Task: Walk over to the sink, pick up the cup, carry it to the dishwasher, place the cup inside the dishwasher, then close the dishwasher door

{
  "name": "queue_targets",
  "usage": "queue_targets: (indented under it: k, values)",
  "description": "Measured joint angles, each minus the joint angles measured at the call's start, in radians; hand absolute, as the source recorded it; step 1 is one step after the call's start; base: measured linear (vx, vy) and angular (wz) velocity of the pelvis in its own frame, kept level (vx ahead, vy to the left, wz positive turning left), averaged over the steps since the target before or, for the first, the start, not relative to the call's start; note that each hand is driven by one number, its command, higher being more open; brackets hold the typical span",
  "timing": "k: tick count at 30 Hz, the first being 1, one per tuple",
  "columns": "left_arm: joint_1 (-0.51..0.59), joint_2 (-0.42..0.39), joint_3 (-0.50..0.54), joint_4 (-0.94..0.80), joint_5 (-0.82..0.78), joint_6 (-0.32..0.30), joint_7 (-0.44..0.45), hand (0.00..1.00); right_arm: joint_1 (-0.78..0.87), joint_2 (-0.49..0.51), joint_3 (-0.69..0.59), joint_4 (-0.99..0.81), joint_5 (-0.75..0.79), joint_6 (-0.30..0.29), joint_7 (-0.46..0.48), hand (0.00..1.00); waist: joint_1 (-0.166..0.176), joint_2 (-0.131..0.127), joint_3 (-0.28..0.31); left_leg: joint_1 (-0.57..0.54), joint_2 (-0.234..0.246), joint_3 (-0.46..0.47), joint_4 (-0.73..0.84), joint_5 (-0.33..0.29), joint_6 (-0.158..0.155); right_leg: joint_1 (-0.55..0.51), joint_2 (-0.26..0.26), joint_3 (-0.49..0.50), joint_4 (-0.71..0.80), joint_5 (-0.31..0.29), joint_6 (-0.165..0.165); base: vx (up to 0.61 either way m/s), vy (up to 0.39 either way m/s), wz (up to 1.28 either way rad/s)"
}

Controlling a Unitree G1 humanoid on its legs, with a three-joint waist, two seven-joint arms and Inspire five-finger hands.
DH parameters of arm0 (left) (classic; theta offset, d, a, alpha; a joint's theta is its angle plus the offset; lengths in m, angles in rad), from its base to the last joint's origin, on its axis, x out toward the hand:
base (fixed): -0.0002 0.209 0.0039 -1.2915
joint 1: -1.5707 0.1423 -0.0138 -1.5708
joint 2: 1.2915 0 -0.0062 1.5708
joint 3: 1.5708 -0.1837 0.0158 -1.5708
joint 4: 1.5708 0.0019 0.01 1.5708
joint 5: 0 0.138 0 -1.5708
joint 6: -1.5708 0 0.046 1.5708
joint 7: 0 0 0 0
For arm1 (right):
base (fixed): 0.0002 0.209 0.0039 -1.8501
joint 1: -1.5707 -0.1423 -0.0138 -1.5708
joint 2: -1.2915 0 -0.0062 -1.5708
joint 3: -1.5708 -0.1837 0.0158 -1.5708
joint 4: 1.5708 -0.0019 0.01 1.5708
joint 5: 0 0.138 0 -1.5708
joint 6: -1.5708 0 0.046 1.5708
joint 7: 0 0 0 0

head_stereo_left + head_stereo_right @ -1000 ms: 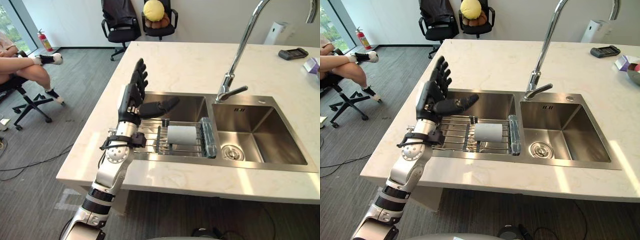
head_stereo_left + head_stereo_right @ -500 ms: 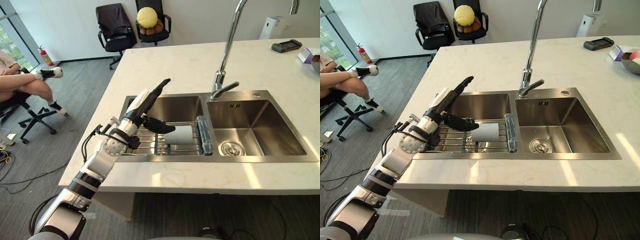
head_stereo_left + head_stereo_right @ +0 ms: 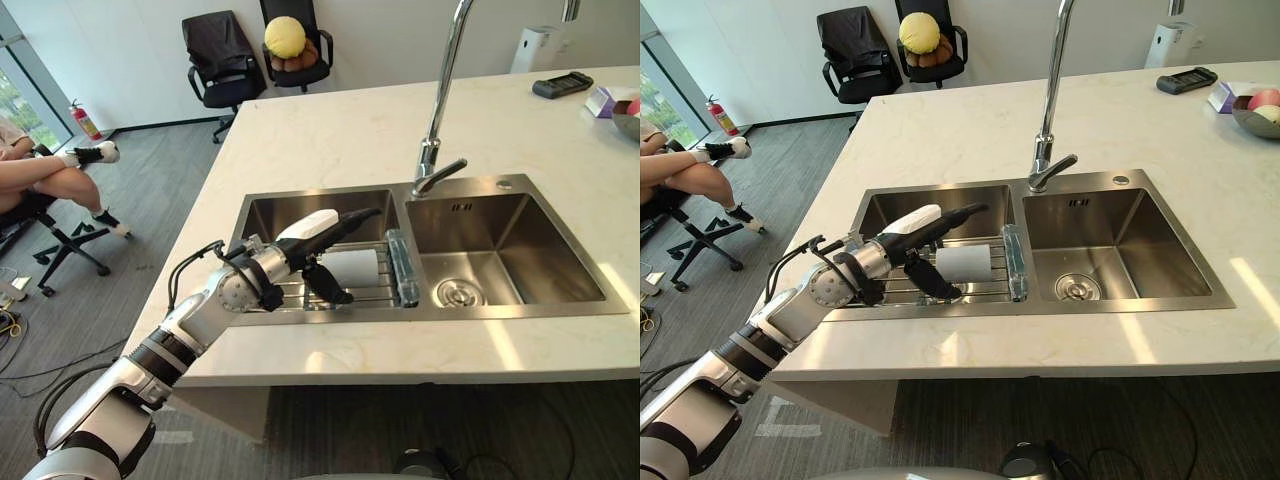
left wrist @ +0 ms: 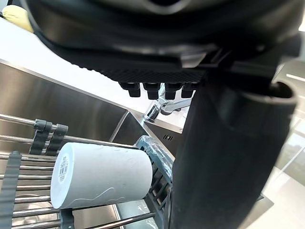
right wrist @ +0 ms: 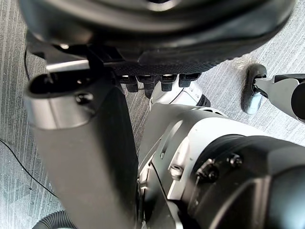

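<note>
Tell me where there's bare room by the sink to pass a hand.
Free: the countertop beyond the faucet, and the right basin, bare but for its drain. Crowded: the left basin, where rack, cup and left hand sit together.

Room bright, light soft and even. Daylight enters by the window (image 3: 12, 92) at far left. Countertop (image 3: 330, 130) close to washed-out white, with brighter streaks across its near edge. Sink (image 3: 560, 262) walls give soft grey reflections, no hard glare. Faucet (image 3: 441, 90) carries thin bright highlights. Space under the counter lies in deep shade.

Left wrist view: left hand (image 4: 228, 143) a near-black mass against the light, cup (image 4: 100, 174) brightly lit, counter beyond it blown out white.

Right wrist view: right hand (image 5: 81, 157) shows a dull sheen along the thumb, floor (image 5: 12, 57) evenly lit
</note>
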Motion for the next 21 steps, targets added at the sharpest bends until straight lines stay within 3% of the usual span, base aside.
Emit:
queue_targets:
  k: [10,21]
  values:
    - [-0.063,0.033,-0.035,0.069,-0.035,0.023,-0.025,1.0,-0.011,0.001,-0.008,0.02,0.017,0.012,0.001,1.0,-0.007,-0.001,0.001,0.002,-0.005,0.001,0.0,0.0,0.001,-0.003,-0.002,0.022,0.003,0.0,0.0,0.0,0.0,0.0]
    - [-0.103,0.033,-0.083,0.15,-0.042,0.104,-0.146,1.0,-0.024,0.008,-0.042,0.032,0.019,0.014,-0.031,1.0,-0.025,-0.006,0.004,0.004,-0.004,0.018,0.0,0.0,0.0,-0.013,0.002,0.039,0.004,0.0,0.001,0.0,0.006,-0.04]
